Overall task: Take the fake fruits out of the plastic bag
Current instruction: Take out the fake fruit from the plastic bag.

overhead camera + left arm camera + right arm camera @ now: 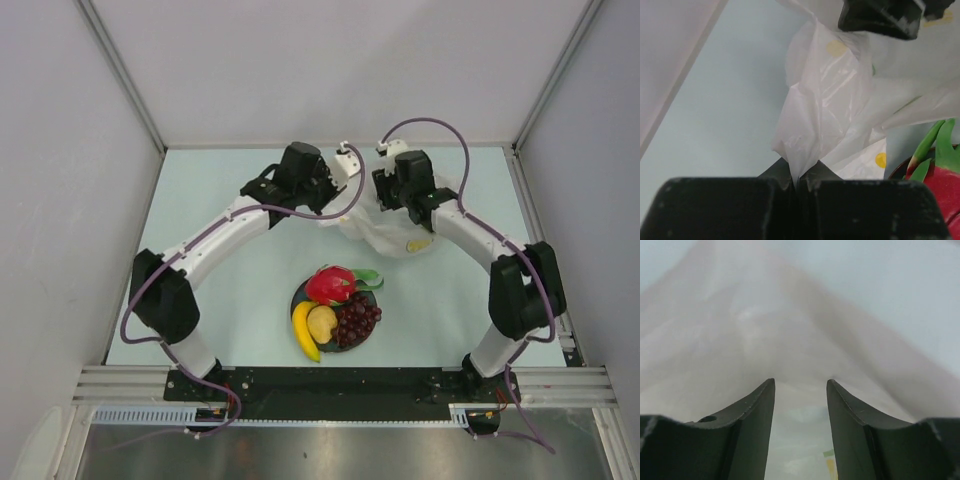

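While the left gripper [799, 176] was clamped shut on a fold of the plastic bag [830, 100] at the bottom of its wrist view, the right gripper [800, 385] stood with jaws apart, nosed into blurred film. Whether it caught any of that film could not be told. Seen from above, the bag lay crumpled in the upper centre-right, between the two wrists. The dragon fruit [330, 284], banana [303, 333], round yellow fruit [322, 322] and grapes [358, 320] sat together on a dark plate [346, 347] in the lower centre, just clear of the bag. The thin film looked like the main risk: a pull from the left against a snagged right finger could tear it, or a dragged bag could sweep a fruit off the plate. The table [450, 310] was pale and smooth, boxed in by plain white walls [320, 70].
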Controlling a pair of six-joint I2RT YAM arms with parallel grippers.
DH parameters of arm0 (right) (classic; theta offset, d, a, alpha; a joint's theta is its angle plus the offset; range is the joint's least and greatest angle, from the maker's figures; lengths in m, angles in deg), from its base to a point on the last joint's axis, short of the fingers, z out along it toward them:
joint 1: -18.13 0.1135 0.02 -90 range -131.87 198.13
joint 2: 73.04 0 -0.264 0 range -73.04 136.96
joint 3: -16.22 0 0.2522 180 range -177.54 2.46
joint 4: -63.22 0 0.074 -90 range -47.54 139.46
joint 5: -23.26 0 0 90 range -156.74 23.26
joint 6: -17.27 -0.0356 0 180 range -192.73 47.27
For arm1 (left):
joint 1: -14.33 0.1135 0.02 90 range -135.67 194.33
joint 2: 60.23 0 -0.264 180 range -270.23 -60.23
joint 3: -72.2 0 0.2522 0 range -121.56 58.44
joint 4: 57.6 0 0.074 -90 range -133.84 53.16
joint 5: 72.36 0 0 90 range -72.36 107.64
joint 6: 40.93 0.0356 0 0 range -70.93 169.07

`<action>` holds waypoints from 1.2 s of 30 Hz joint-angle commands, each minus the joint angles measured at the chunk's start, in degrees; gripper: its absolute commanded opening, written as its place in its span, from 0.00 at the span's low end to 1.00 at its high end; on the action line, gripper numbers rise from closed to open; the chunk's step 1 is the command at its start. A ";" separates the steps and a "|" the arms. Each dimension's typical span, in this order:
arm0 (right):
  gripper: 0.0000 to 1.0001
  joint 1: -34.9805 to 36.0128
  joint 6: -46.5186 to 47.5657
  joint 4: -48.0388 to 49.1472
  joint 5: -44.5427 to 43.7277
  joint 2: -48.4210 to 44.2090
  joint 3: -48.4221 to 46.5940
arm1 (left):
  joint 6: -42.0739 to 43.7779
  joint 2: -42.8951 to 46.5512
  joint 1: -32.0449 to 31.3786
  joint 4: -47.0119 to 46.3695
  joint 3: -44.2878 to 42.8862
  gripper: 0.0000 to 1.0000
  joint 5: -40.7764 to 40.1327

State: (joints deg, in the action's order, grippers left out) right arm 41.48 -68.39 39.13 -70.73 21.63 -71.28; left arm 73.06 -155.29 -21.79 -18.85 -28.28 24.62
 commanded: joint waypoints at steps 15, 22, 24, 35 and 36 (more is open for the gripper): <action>0.48 -8.67 6.90 4.75 -6.89 0.95 7.21 | -7.37 -4.59 -0.10 -5.31 -14.43 0.00 -2.59; 0.45 -13.23 7.81 14.55 -21.05 6.75 -4.56 | -7.03 -1.71 0.35 -11.11 -18.67 0.00 0.22; 0.44 -13.77 7.18 13.50 -21.50 6.32 -6.16 | -7.29 -0.65 0.26 -11.02 -17.00 0.00 1.01; 0.44 -8.68 2.35 4.71 -8.49 -1.24 16.60 | -1.49 6.74 -4.40 -10.66 13.59 0.00 5.50; 0.44 -8.68 2.43 4.53 -8.32 -1.85 16.87 | -1.05 6.39 -4.66 -11.10 14.11 0.00 5.76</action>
State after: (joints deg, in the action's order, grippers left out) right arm 32.58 -63.82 45.32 -81.68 22.62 -56.46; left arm 69.84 -149.81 -25.05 -28.66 -16.49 27.64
